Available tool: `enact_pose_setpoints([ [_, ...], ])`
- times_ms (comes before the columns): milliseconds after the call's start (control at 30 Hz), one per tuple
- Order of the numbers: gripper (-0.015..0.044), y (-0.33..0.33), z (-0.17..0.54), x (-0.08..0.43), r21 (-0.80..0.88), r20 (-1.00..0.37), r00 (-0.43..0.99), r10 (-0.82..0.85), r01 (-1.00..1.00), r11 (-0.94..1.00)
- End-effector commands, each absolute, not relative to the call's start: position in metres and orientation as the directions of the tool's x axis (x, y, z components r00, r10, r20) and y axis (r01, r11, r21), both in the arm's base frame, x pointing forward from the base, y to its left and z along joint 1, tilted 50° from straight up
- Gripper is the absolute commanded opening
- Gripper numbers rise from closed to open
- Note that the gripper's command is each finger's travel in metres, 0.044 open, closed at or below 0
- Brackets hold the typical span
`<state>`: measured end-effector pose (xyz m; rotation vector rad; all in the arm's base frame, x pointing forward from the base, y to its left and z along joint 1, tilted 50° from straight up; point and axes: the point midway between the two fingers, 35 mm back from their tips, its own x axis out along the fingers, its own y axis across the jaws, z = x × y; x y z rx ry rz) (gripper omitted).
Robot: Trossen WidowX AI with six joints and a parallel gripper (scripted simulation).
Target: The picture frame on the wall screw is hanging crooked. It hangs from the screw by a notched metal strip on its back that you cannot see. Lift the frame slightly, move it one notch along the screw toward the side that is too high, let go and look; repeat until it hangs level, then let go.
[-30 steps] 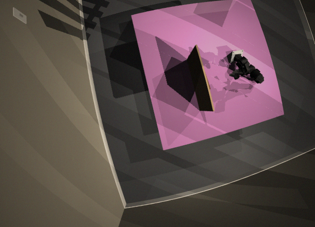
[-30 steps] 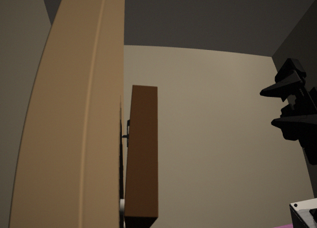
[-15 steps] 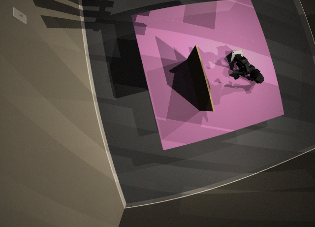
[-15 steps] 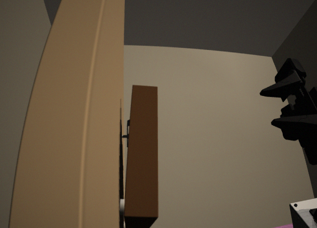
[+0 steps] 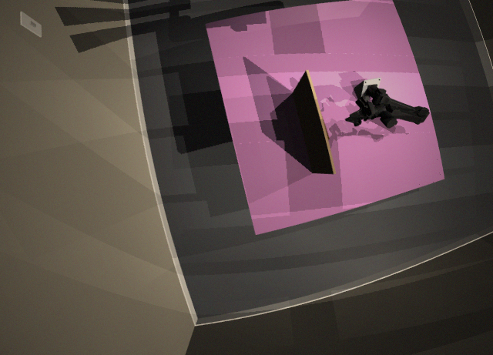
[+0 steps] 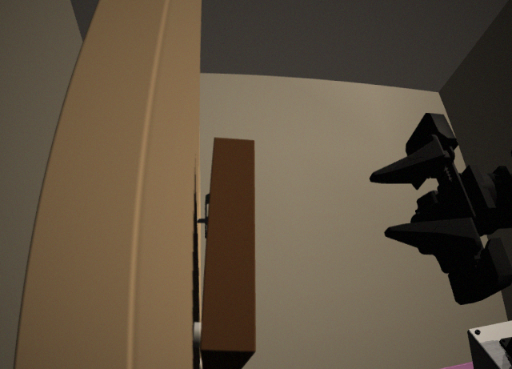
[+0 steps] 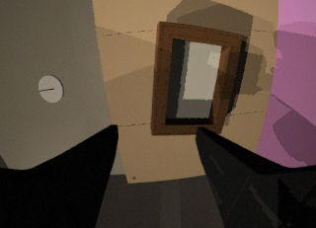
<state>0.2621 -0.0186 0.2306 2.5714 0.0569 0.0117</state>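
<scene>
The brown picture frame hangs in front of the tan wall panel. The wrist view is turned sideways: the panel's upper edge is on its left. The frame is crooked there: its end at the bottom of the picture lies closer to that upper edge, so it looks higher than the other end. The screw shows behind the frame in the exterior view; the notches cannot be made out. My gripper is open and empty, well back from the frame, touching nothing.
A pink mat lies under the panel and arm. The arm's white base plate is on it. A white disc is on the grey surface beyond the panel's upper edge. Striped shadows cross the scene.
</scene>
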Motion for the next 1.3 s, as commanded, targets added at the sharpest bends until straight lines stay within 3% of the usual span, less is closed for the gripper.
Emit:
enact_pose_setpoints([
  [0, 0.0260, -0.009, 0.223, 0.271, 0.533, -0.003, 0.999, 0.040, 0.036, -0.845],
  [567, 0.0260, -0.010, 0.222, 0.275, 0.533, -0.003, 0.999, 0.040, 0.036, -0.845],
  [967, 0.0260, -0.007, 0.223, 0.347, 0.533, 0.001, 0.999, 0.040, 0.033, -0.845],
  [1267, 0.0260, -0.006, 0.222, 0.351, 0.533, 0.002, 0.999, 0.040, 0.033, -0.845],
])
